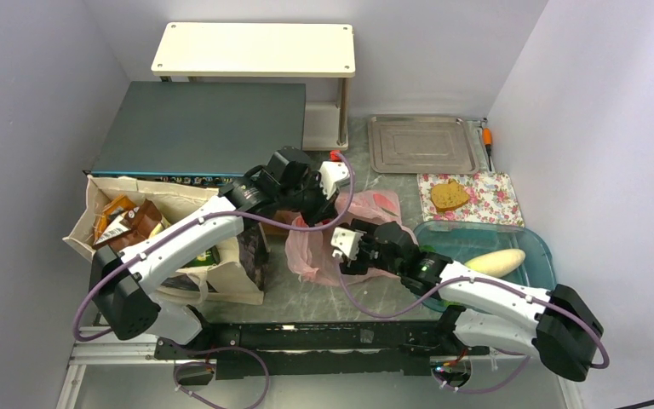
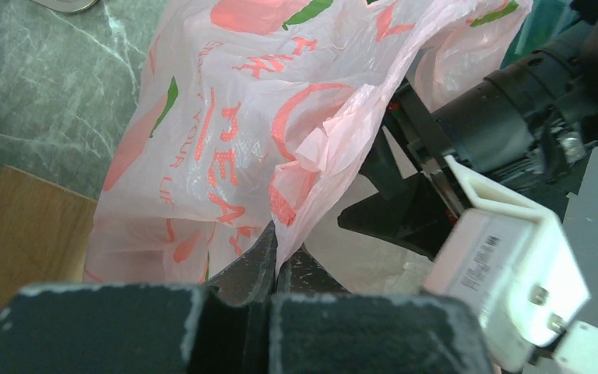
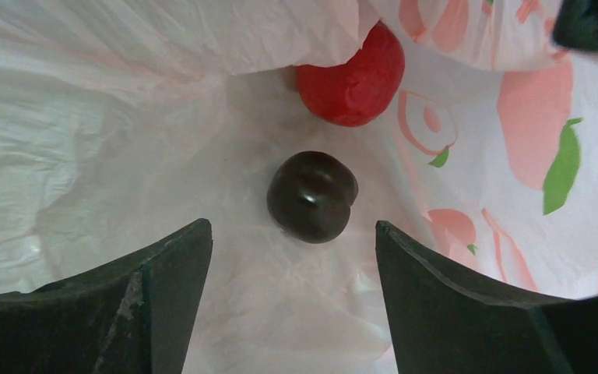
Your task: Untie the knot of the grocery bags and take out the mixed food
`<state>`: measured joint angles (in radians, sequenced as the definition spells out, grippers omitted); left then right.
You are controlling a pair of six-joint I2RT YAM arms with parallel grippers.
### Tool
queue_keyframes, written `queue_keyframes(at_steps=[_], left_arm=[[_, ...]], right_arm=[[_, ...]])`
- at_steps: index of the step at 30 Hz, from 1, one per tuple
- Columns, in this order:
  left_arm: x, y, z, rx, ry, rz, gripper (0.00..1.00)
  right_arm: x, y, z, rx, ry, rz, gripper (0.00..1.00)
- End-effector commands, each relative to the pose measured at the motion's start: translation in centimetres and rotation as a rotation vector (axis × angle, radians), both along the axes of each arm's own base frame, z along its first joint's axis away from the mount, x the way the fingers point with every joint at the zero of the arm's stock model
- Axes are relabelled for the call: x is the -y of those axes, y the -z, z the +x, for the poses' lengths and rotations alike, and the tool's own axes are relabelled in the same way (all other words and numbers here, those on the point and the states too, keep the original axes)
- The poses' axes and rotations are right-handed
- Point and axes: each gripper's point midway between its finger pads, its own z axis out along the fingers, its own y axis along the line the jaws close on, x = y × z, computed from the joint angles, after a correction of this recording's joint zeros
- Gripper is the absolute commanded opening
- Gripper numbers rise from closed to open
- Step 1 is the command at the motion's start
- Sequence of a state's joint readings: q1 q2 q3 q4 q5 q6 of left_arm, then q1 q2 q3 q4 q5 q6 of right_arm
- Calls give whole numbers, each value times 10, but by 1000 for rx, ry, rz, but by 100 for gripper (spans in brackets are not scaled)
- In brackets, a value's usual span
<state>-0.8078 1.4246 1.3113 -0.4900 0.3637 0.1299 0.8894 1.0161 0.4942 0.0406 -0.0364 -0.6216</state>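
Your left gripper [image 2: 274,261] has its jaws pinched together on a fold of the one pink plastic bag [image 2: 226,132], and the film rises straight from the tips. Your right gripper [image 3: 292,230] is inside that bag, jaws spread wide and gripping nothing. Two round fruits lie on the film ahead of those jaws. One dark fruit [image 3: 312,196] sits just beyond the gap, centred between the tips. One red fruit [image 3: 352,78] lies farther on, slightly right, partly under a fold.
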Motion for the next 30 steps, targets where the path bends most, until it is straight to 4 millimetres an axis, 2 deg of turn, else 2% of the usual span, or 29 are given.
queue_keyframes(at_steps=[1,6,14,24,30], left_arm=[[5,-12,0,-4,20,-34,0],[5,-15,0,-3,22,-39,0],[6,-13,-1,-10,31,-43,0],[8,-11,2,-13,33,-36,0],[9,-9,4,-19,35,-27,0]], right_arm=[[-3,-3,15,12,75,84,80],[2,12,28,-17,118,85,85],[6,24,53,-96,154,104,90],[-8,36,65,-134,116,68,95],[-15,51,76,-196,114,-13,94]])
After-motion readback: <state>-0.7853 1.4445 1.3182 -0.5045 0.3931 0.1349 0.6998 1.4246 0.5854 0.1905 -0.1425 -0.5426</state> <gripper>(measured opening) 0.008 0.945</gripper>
